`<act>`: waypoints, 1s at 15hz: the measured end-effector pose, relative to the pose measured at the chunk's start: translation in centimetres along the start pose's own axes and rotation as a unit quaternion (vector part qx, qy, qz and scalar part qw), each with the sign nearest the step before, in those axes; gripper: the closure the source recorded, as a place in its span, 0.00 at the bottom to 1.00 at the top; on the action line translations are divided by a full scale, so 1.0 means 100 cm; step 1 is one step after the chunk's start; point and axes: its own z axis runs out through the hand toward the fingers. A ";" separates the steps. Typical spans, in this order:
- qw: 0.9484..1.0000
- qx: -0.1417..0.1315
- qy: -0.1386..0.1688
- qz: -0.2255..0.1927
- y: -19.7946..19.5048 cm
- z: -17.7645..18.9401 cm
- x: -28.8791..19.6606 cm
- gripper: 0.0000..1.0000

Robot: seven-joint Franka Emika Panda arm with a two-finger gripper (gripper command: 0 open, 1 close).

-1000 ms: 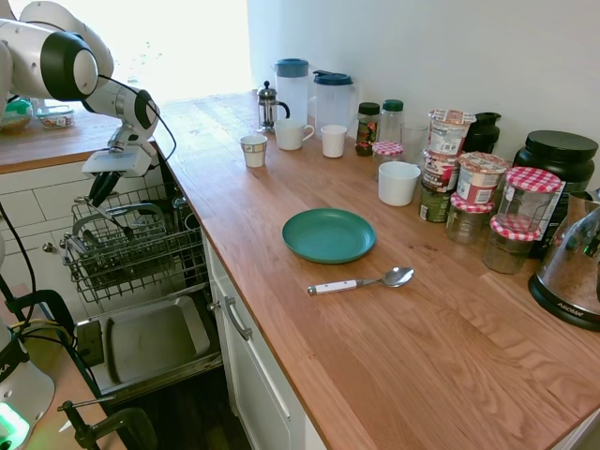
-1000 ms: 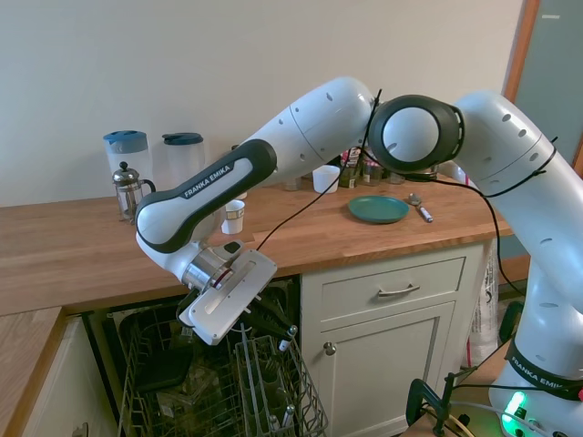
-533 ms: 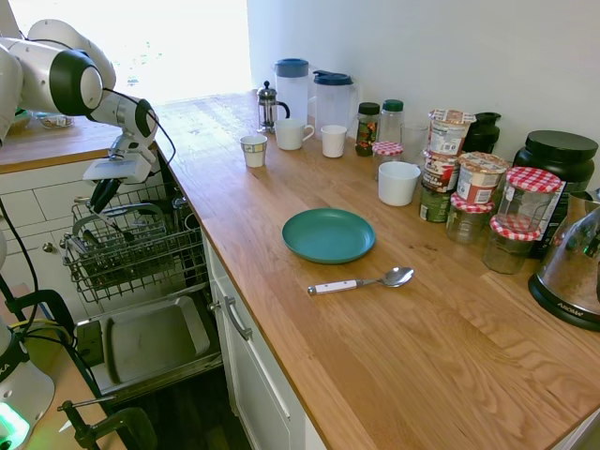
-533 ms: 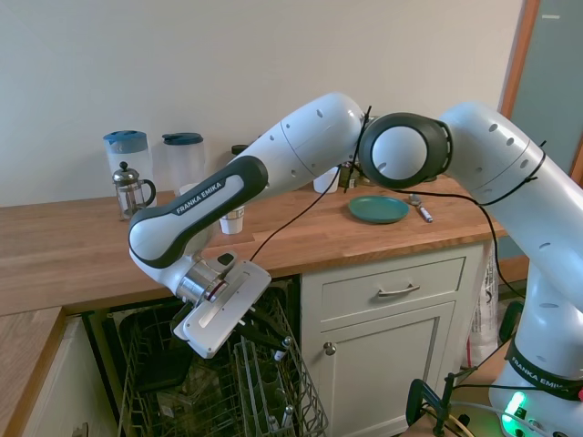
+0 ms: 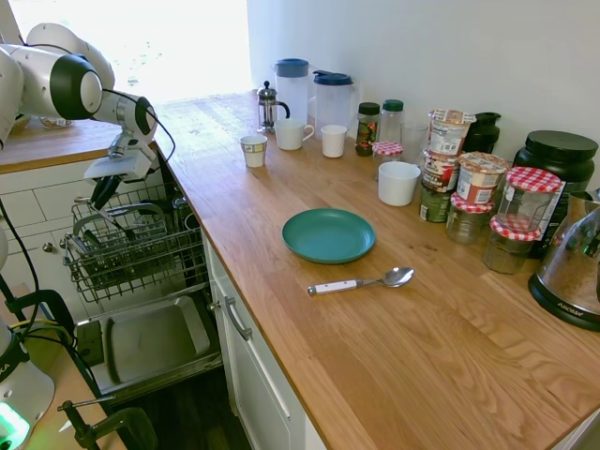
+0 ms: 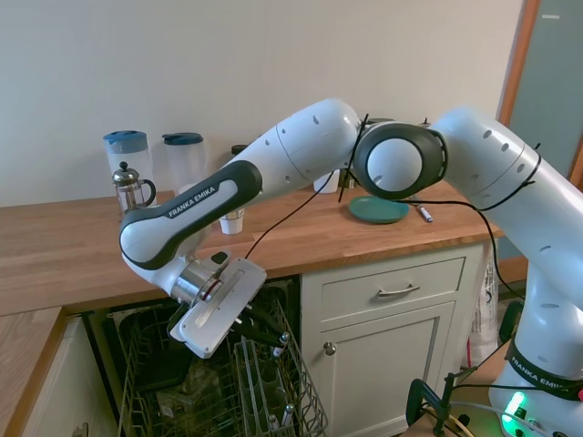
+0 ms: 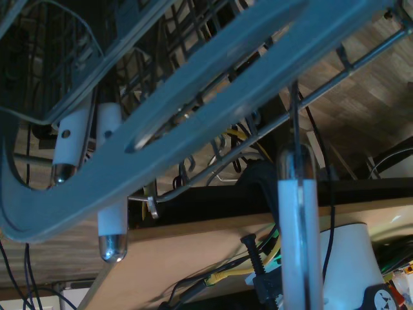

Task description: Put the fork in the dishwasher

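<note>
A kitchen's open dishwasher (image 5: 150, 347) has its grey inner door lowered nearest the first exterior camera, and its wire rack (image 5: 141, 258) is drawn out above the door. The white Franka arm reaches down over that rack, with its gripper (image 5: 97, 197) just above the wires at the rack's far side. The second exterior view shows the gripper (image 6: 278, 344) pointing mostly sideways above the rack. Neither outside camera shows whether the jaws are clenched or released.

The fork (image 7: 293, 245) shows most clearly in the wrist view. It appears as a white handle with a rounded metal end and a thin stem running on from it, seen against the dishwasher's rack wires. Its tines are hidden, and it cannot be told whether the gripper holds it. Deeper in the dishwasher, behind a broad grey plastic bar (image 7: 193, 97), stand two other white handles (image 7: 70, 139) with metal tips.

A wooden worktop (image 5: 422, 356) runs alongside the dishwasher. On it, well apart from the machine, a white-handled spoon (image 5: 361, 281) lies flat. A teal plate (image 5: 328, 234) sits just beyond the spoon without touching it. Farther from the dishwasher, a white mug (image 5: 398, 183) stands next to a cluster of jars with red gingham lids (image 5: 530, 202). Along the wall, farthest back, are a small patterned cup (image 5: 253, 150), a cafetière (image 5: 268, 106) and two blue-lidded jugs (image 5: 292, 89). A white drawer front (image 6: 387, 291) adjoins the dishwasher under the worktop.
</note>
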 end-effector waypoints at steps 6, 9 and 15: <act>1.000 -0.015 0.001 0.008 -0.013 0.002 0.002 1.00; 1.000 -0.014 0.002 0.006 -0.018 -0.002 0.001 0.00; 1.000 0.000 0.009 0.007 -0.012 -0.020 0.002 0.00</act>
